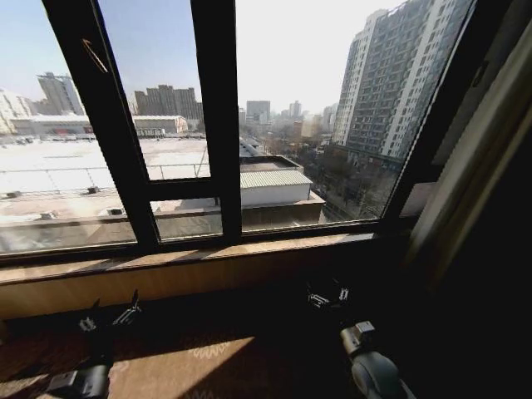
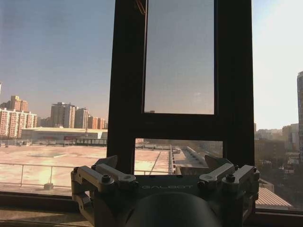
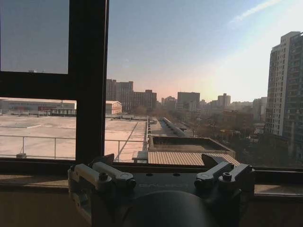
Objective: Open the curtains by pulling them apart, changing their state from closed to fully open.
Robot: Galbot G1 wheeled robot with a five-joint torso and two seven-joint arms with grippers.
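Window bay, glazing uncovered, city beyond. Curtains (image 1: 470, 166): one panel seen gathered at the right frame edge, so judged drawn open. Left pincer (image 1: 110, 316) and right pincer (image 1: 327, 296): both released, held low below the sill (image 1: 191, 256), nothing gripped.

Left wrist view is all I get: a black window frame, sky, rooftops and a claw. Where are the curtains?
Observer: In the head view, one cream curtain hangs bunched at the window's right edge, off the glass.
Visitor: Is anything holding it?
Observer: No. The right claw sits low, below the wooden sill, open, empty and apart from the fabric.
Visitor: And the claw I see?
Observer: The head view places the left claw below the sill too, on the robot's left, well apart from the right one.
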